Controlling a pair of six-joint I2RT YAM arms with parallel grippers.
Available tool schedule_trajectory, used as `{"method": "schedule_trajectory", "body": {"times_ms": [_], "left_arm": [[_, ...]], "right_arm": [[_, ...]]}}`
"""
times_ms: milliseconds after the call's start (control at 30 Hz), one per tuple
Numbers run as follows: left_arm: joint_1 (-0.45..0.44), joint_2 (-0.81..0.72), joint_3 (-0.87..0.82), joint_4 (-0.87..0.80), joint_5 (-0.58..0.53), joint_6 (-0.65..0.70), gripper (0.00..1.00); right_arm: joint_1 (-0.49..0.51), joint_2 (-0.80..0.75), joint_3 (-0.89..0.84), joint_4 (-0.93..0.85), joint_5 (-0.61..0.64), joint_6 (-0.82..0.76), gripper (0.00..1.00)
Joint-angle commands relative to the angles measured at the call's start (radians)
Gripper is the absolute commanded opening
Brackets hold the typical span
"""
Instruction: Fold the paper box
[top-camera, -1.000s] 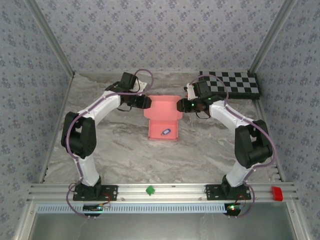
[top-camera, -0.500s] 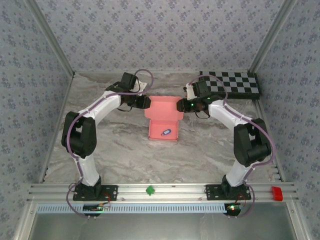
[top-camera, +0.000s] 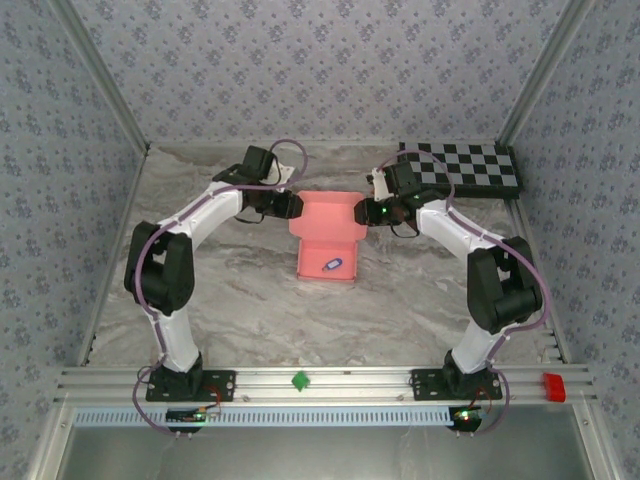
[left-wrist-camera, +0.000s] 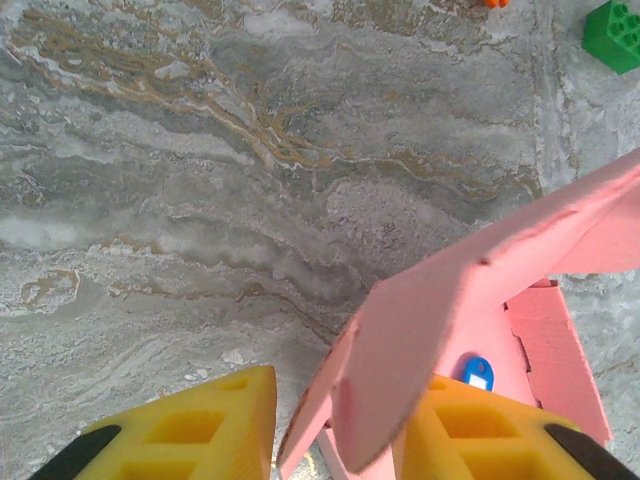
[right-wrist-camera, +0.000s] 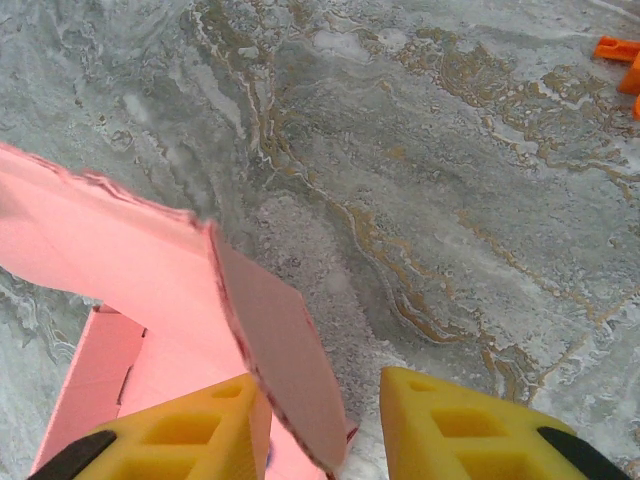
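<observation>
The paper box (top-camera: 325, 228) sits centre-frame in the top view, half erected. Left gripper (left-wrist-camera: 335, 425) and right gripper (right-wrist-camera: 318, 420) each straddle a side flap (left-wrist-camera: 420, 330), jaws parted and unclamped, likely to steer both flaps inward evenly.

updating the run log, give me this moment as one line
paper box: partly folded | left gripper: open, box flap between jaws | right gripper: open, box flap between jaws

Small tag (top-camera: 332, 265) inside the paper box (top-camera: 325, 215)
</observation>
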Motion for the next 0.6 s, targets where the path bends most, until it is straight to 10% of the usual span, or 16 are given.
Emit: {"method": "schedule_trajectory", "body": {"times_ms": [0,567], "left_arm": [[0.004,0.016,0.019,0.005,0.018,-0.003,0.33],[0.003,0.012,0.042,0.008,0.019,-0.018,0.11]], "right_arm": [[0.007,0.005,0.037,-0.036,0.03,-0.02,0.35],[0.032,0.006,0.056,-0.036,0.064,-0.017,0.19]]}}
